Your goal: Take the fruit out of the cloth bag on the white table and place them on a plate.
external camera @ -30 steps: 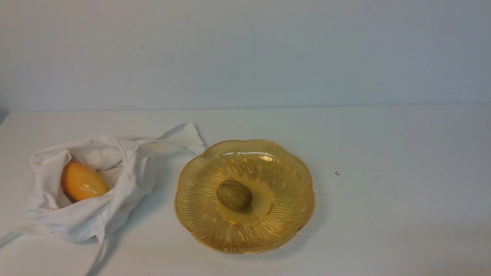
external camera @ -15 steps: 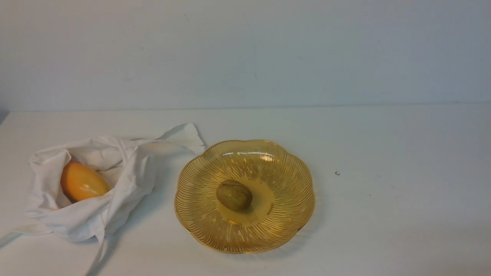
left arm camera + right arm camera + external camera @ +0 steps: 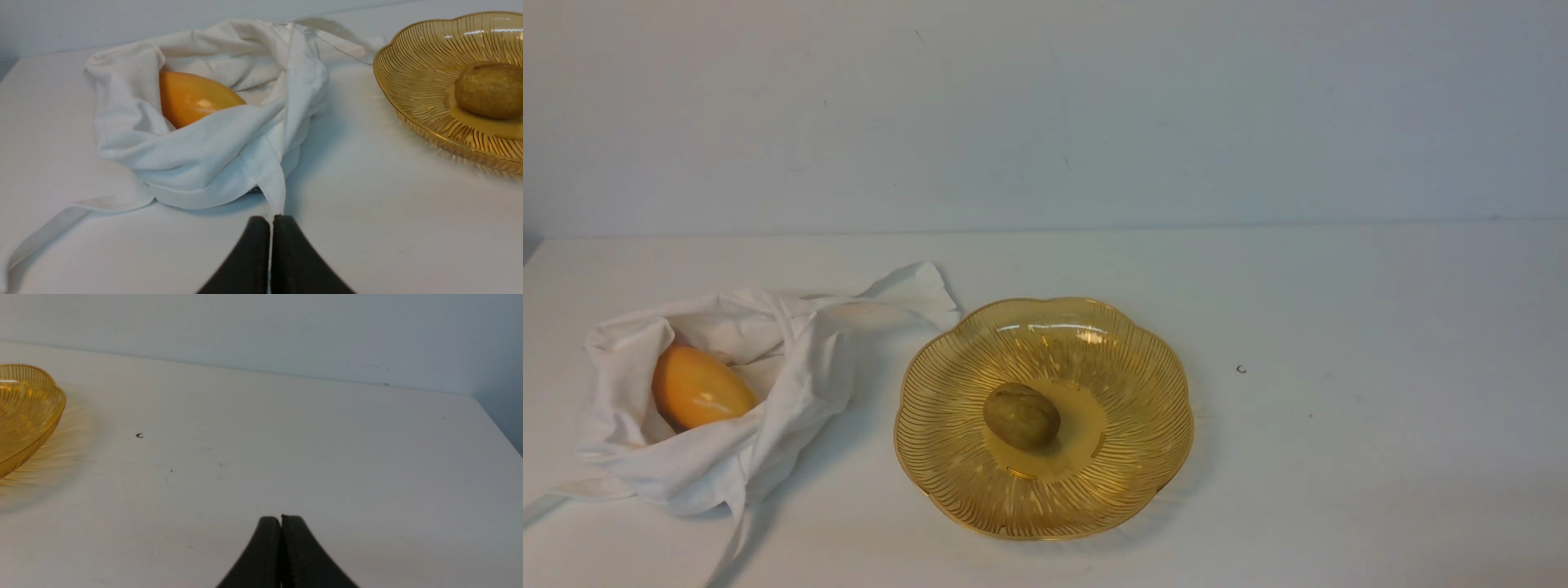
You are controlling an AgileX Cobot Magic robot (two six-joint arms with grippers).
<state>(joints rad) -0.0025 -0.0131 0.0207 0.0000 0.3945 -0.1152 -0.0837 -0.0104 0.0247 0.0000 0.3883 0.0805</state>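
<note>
Nothing has moved since the earlier frames – bag, plate and both fruits sit as before. Front view shows no arm at all; only the wrist views show the grippers.

Left gripper [image 3: 271, 218]: jaws pressed together with a thin white line between the tips, holding nothing as far as I can tell, low over the table [image 3: 1339, 449] just short of the bag's hanging fold. Right gripper [image 3: 281, 518]: jaws together, empty, over bare table; the plate's rim [image 3: 24, 412] is at the edge of its view, about 9 o'clock.

Count: one bag [image 3: 727, 425], one plate [image 3: 1045, 506], two fruits. Orange fruit [image 3: 698, 388] lies inside the open bag, at 9 o'clock from the plate, partly covered by a fold. Brown fruit [image 3: 1021, 416] sits on the plate's flat centre, a bit toward 9 o'clock. Left wrist view shows the bag's long strap [image 3: 45, 228] trailing on the table – mostly cut off in the front view.

One tiny dark speck [image 3: 1241, 369] at 3 o'clock from the plate. No readable writing or labels.
</note>
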